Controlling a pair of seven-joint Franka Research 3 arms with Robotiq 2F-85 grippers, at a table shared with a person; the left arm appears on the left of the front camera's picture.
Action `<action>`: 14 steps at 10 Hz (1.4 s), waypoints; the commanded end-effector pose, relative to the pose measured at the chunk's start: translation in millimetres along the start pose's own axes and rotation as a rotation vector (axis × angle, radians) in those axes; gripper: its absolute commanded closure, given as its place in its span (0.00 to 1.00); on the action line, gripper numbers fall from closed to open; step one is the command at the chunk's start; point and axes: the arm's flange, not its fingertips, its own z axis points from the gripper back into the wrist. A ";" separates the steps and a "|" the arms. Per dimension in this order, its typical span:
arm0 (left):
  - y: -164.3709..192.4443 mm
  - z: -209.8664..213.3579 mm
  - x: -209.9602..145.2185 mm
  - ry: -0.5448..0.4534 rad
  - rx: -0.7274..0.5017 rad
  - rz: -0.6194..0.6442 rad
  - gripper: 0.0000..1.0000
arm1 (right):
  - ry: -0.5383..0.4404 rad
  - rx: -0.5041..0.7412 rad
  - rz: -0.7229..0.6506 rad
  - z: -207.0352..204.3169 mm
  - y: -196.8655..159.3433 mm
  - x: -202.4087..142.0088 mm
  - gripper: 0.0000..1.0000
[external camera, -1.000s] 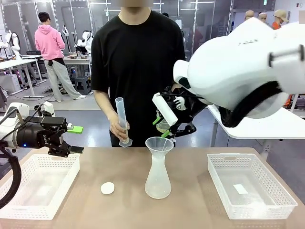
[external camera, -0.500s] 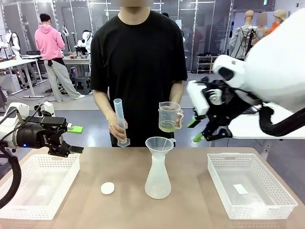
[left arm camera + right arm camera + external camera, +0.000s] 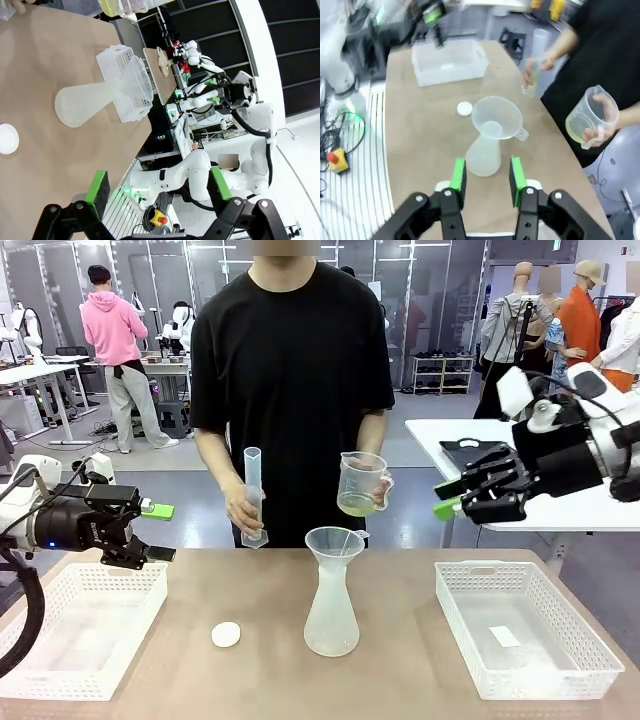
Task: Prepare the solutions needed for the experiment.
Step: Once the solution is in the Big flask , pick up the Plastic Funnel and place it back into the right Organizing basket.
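Two grippers show in front: the right gripper [image 3: 462, 490], fingers apart and empty, has swung rightward away from the clear plastic jug [image 3: 362, 478] of pale yellow-green solution [image 3: 356, 504] in the person's hand [image 3: 381, 490]. The left gripper [image 3: 160, 532] stays spread and empty. Left wrist: a frosted conical flask [image 3: 100, 97] stands on the brown desk [image 3: 40, 60]. Right wrist: the jug hangs beyond the flask.

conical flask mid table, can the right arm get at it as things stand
Probably yes: the flask stands in the open, the right arm hangs off to its side with jaws open, and nothing lies between them.
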 end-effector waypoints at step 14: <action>-1.1 0.2 -0.1 0.001 -0.017 0.001 0.00 | -0.137 0.514 -0.771 -40.2 -18.0 -147.0 0.55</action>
